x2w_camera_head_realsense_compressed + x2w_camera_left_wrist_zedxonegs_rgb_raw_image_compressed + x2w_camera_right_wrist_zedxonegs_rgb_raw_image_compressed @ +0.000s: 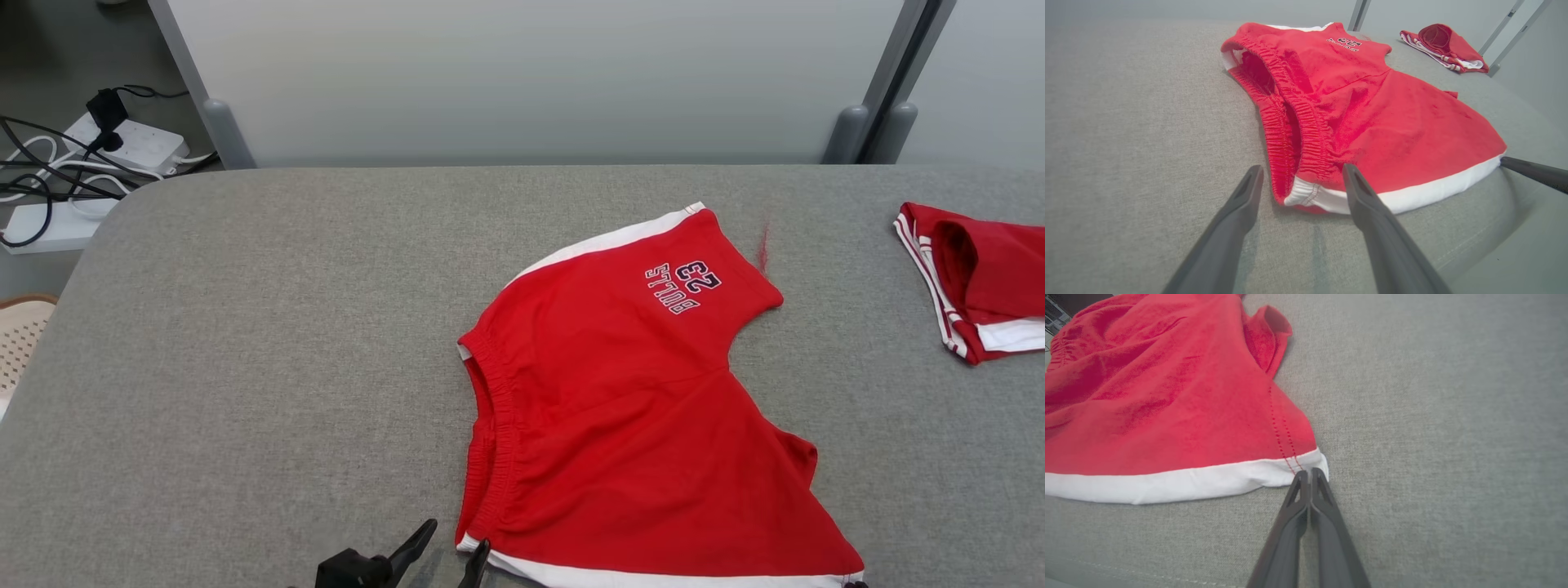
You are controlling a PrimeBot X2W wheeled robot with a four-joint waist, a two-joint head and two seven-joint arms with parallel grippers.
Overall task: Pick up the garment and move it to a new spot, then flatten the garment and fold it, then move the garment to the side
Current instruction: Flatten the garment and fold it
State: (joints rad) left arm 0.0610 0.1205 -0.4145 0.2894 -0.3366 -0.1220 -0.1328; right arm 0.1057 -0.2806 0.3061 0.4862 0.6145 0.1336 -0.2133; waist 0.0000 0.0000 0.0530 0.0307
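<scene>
Toward the near edge of the table [245,367], a little right of its middle, the garment [620,408], a pair of red shorts with white trim, lies spread out in a single layer with its printed leg pointing to the far edge. It isn't fully flat: the waistband [1290,122] gapes open and a flap of the near leg is turned over on the right side. Nothing is folded, so I'd judge the flattening as under way, with the fold and the move aside both left to do. The right gripper [1309,473] is closed tight on the corner of the white hem [1167,486], apparently pinching it. The left gripper [1302,169] stands wide, straddling the waistband's near corner and holding nothing. A second red garment [980,278] sits well apart at the table's right edge.
</scene>
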